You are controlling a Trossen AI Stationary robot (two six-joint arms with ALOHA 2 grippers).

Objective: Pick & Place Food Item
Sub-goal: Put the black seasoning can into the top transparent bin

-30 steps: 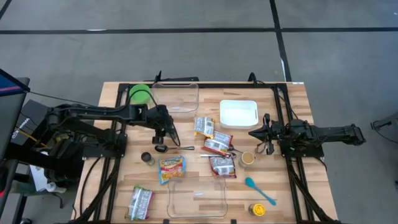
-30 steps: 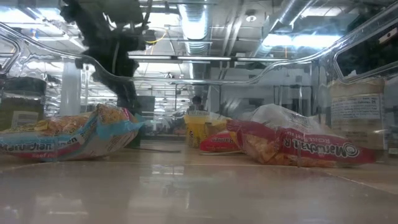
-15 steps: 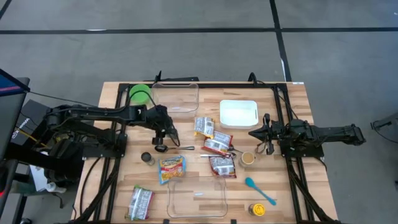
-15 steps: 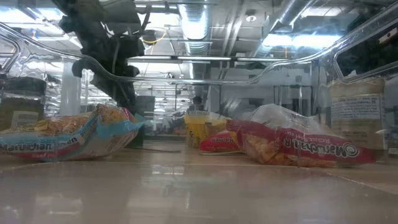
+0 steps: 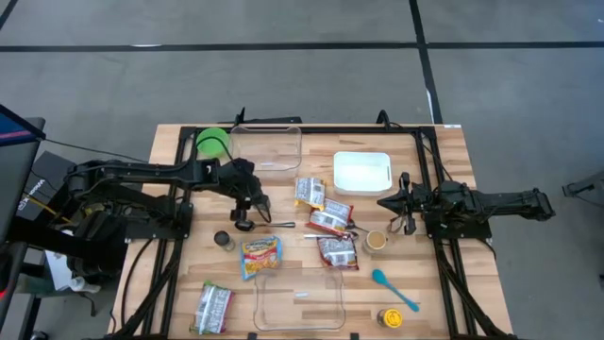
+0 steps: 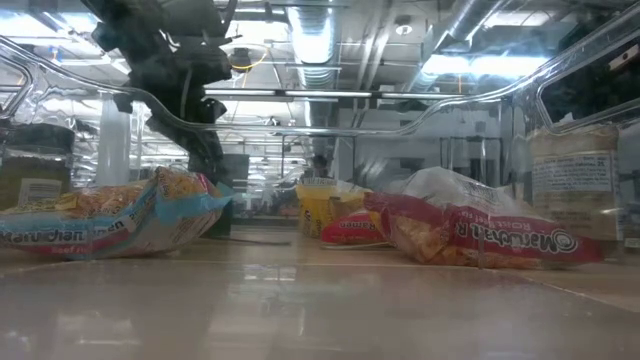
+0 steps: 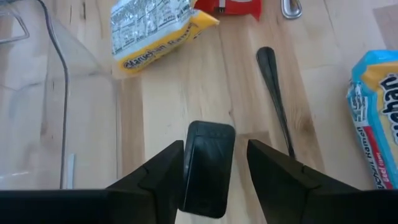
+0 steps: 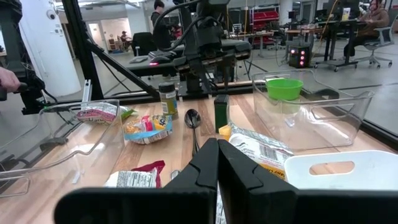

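- so the left gripper (image 7: 216, 152) is parked at roughly 10 o'clock from the table's middle, down low over a small dark box (image 7: 207, 177) that stands upright on the wood
- its fingers (image 7: 273, 177) sit about half open on either side of that box; one looks right up against it and there's a visible gap at the other, so I'd say nothing is actually held yet
- box is on the table, just beside the spoon (image 7: 273, 99), not lifted
- right gripper (image 5: 389, 202) waits out at 3 o'clock, pinched shut with nothing in it
- progress-wise I'd call this the very start: reach done, grasp not finished, lift and carry and drop-off all left
- can't tell where it's meant to go; the white tub (image 5: 337, 173) at 1 o'clock and the clear bin (image 5: 300, 151) at 11 o'clock both look like candidates
- ramen packs (image 5: 260, 255) are lying around the middle, none in a container
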